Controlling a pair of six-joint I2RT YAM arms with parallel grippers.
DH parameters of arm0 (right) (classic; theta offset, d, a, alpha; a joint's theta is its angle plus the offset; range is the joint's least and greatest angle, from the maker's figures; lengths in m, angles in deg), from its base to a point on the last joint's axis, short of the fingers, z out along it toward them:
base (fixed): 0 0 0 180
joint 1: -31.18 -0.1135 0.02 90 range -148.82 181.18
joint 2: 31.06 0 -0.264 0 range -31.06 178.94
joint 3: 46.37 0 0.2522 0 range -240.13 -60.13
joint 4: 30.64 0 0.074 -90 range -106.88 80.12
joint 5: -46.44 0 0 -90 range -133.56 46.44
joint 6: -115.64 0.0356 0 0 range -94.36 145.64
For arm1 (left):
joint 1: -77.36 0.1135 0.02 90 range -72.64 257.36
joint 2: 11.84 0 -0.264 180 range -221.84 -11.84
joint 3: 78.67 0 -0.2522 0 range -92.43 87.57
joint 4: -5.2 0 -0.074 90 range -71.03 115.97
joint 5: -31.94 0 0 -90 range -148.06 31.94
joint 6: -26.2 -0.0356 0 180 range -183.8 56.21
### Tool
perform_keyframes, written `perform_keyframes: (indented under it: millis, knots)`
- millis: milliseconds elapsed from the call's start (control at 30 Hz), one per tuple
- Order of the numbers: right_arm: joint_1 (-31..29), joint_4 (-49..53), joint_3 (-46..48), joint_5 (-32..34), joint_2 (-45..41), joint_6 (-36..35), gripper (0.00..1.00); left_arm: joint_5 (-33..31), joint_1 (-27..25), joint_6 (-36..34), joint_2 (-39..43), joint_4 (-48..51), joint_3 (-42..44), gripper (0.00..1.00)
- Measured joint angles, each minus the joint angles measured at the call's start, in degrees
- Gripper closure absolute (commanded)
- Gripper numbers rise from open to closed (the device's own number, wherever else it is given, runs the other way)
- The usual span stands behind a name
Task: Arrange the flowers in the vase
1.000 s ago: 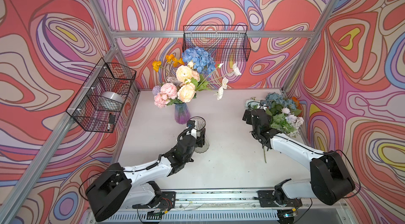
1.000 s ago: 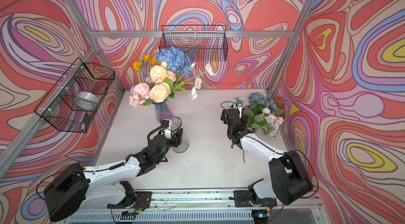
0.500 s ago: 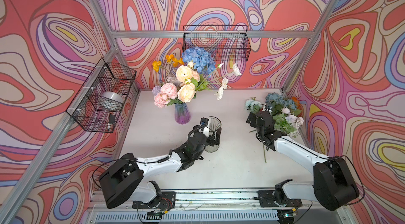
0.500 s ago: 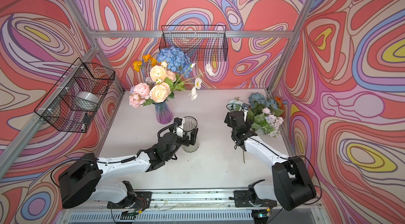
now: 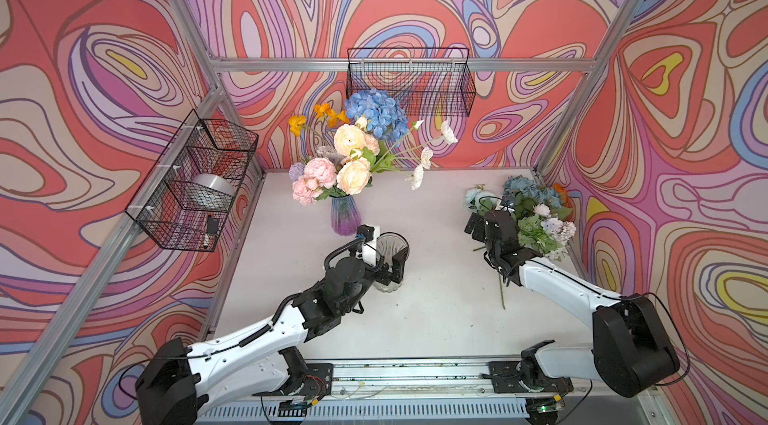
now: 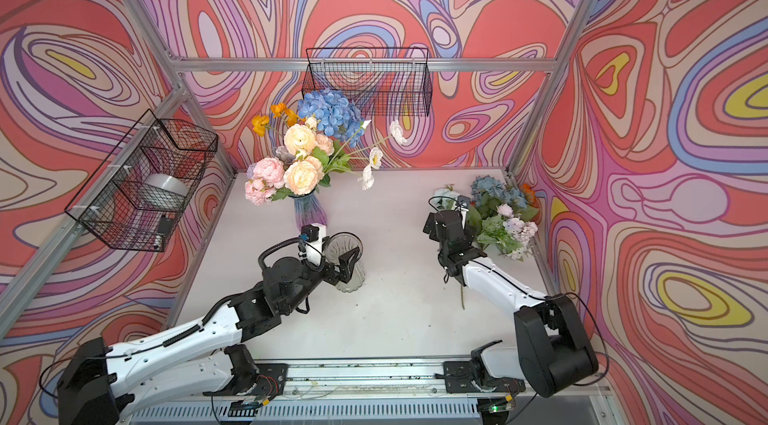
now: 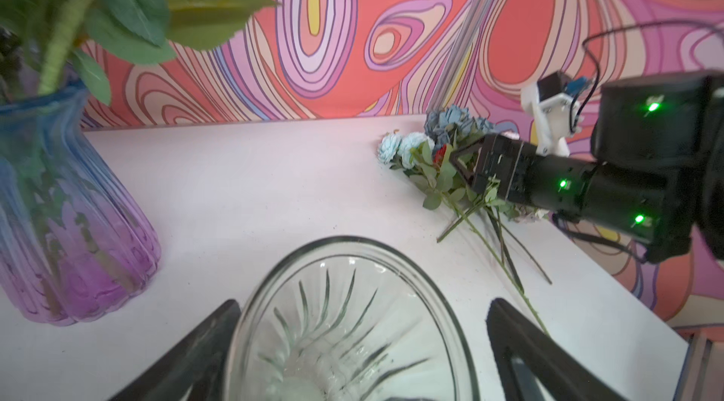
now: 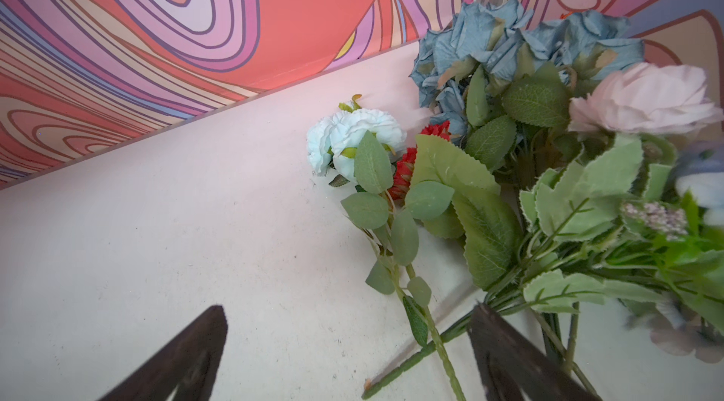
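- Two vases stand upright on the white table point(image 5: 436, 319): a purple vase point(image 5: 345, 215) toward the back, and a clear glass vase point(image 5: 390, 245) just in front of it and apart from it.
- The purple vase carries the arranged bunch. A blue hydrangea point(image 5: 376, 111) sits at the top, with cream roses point(image 5: 353, 178) and pink blooms point(image 5: 318, 173) lower down. Orange poppies point(image 5: 328, 111) are on the left and white poppies point(image 5: 449, 132) lean out to the right.
- The clear glass vase is empty; the left wrist view looks down into it to its ribbed base.
- The left gripper point(image 5: 386, 267) has its jaws spread wide, with the clear glass vase between them.
- In the left wrist view one finger point(image 7: 196, 344) lies close beside the glass and the other stands clear of it. There is no clamp on the vase.
- The right gripper point(image 5: 476, 227) also has its jaws spread wide. It is low over the table at the left edge of the loose flowers point(image 5: 536, 215) and has hold of nothing.
- In the right wrist view green stems point(image 8: 431, 324) lie on the table between the fingers, nearer one of them.
- The loose flowers lie flat in a heap at the right rear corner of the table.
- Visible in the heap are teal roses point(image 8: 489, 42), a pale blue rose point(image 8: 352, 136), a red bloom point(image 8: 403, 171) partly under leaves, and a pale pink bloom point(image 8: 642, 101).
- One wire basket point(image 5: 409, 82) hangs on the back wall. A second wire basket point(image 5: 195, 182) on the left wall holds a silver roll point(image 5: 212, 190).
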Motion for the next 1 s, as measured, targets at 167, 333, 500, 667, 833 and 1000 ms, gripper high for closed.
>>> perform_keyframes:
  millis: [167, 333, 500, 667, 833, 1000]
  knots:
    - [0.0, 0.0, 0.0, -0.6, 0.0, 0.1, 0.02, 1.0, 3.5, -0.8, 3.3, -0.9, 0.0, 0.0]
    - [0.0, 0.0, 0.0, -0.8, 0.0, 0.1, 0.02, 3.1, 9.2, -0.7, 2.5, -1.2, 0.0, 0.0]
    - [0.0, 0.0, 0.0, -1.4, 0.0, 0.1, 0.04, 4.6, 14.8, -0.1, -0.9, -5.9, 1.0, 0.07]
    - [0.1, -1.1, 0.0, -8.9, 0.0, -0.7, 0.12, 4.8, 16.8, -1.0, -8.7, -13.5, 1.2, 0.19]
    - [0.0, -5.3, 0.0, -22.7, 0.0, -2.0, 0.15, 4.7, 20.5, -1.0, -18.8, -27.6, 1.0, 0.16]
    - [0.0, -6.7, 0.0, -29.3, 0.1, -2.8, 0.18, 4.5, 22.5, -1.3, -28.8, -38.9, -1.4, 0.14]
